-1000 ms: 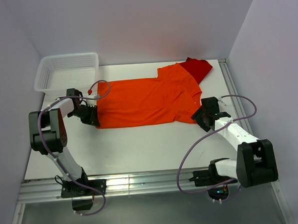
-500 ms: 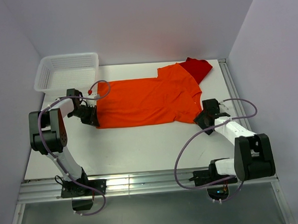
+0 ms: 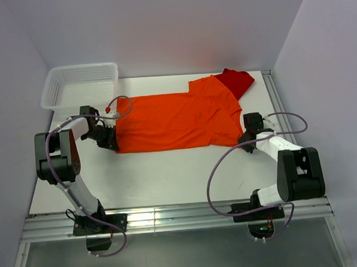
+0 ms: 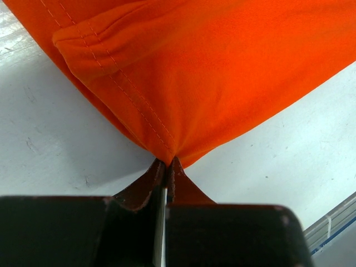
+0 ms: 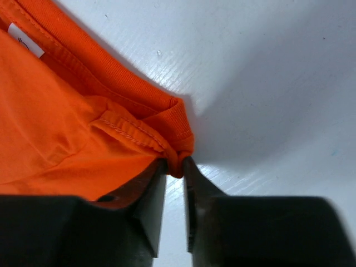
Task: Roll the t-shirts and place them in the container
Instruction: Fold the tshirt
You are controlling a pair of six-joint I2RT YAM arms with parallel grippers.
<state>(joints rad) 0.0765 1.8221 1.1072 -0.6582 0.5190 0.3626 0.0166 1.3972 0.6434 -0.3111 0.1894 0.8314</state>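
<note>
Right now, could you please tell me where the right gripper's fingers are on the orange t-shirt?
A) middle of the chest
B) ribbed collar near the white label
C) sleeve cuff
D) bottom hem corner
B: the right wrist view shows the right gripper with the ribbed collar of the orange t-shirt between its fingers, the white label close by.

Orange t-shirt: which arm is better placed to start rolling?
Left: the left gripper is shut on the orange t-shirt at its hem corner; the right gripper shows a gap at the collar edge, grip unclear.
</note>
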